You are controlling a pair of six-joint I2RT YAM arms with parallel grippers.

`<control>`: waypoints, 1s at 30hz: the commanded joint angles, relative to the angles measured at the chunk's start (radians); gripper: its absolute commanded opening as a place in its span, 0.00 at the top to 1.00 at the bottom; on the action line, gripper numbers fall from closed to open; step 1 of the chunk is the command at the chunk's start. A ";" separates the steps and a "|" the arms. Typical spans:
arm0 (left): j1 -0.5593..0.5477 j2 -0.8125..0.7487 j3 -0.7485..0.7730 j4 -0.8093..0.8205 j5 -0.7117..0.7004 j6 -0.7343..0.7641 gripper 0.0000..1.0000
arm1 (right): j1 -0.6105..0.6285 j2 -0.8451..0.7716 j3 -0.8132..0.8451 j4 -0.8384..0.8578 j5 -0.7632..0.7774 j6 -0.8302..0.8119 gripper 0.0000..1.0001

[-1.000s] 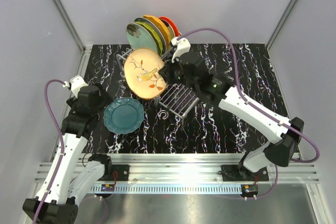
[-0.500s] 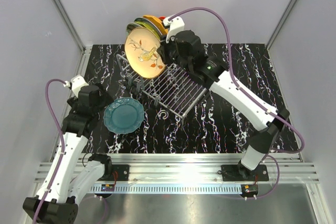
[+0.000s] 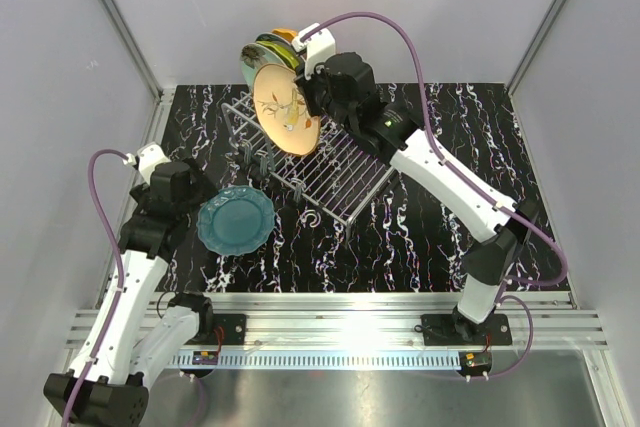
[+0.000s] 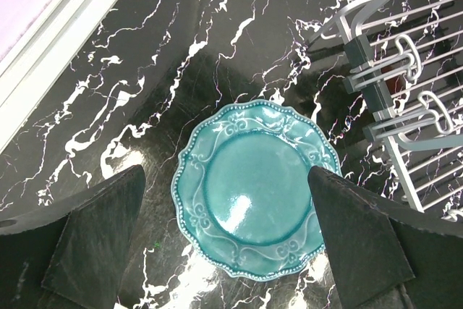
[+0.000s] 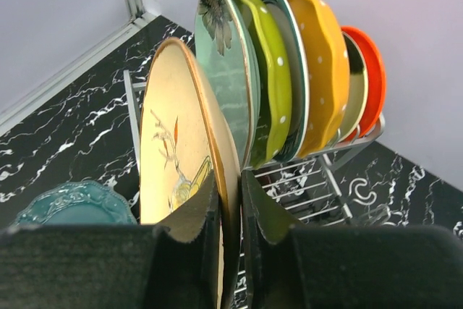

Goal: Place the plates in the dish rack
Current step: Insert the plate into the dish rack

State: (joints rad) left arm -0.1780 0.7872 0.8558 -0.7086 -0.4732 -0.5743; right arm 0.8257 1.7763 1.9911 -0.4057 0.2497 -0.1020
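The cream plate (image 3: pixel 287 109) is gripped by its rim in the right pincer (image 5: pixel 228 182), whose jaws are closed on the edge. It is held upright over the raised slotted end of the rack (image 3: pixel 335 175). Whether it is seated in a slot cannot be told. Just behind it, six plates are stood on edge in the rack: the floral green plate (image 5: pixel 224 70) nearest, then the dotted green plate (image 5: pixel 273 81), the teal-rimmed plate (image 5: pixel 283 16), the orange plate (image 5: pixel 318 63), the lime plate (image 5: pixel 354 88) and the red plate (image 5: pixel 370 70). The teal plate (image 4: pixel 257 189) lies flat on the bench (image 3: pixel 420 237), left of the rack and apart from it. The left pincer (image 4: pixel 224 200) is held above that plate, its jaws wide open and nothing gripped.
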 commanded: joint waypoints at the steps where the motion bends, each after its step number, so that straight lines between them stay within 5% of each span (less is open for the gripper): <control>1: -0.003 0.004 0.015 0.038 0.015 -0.004 0.01 | 0.003 -0.014 0.075 0.197 0.037 -0.056 1.00; 12: -0.005 0.006 0.009 0.044 0.025 0.002 0.01 | 0.009 -0.021 0.002 0.258 0.013 -0.047 1.00; 30: -0.003 0.006 0.006 0.052 0.035 0.008 0.01 | 0.058 -0.052 -0.045 0.390 0.071 -0.363 1.00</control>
State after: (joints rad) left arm -0.1780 0.7895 0.8558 -0.7078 -0.4477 -0.5735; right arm 0.8848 1.7802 1.9278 -0.1932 0.2733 -0.3908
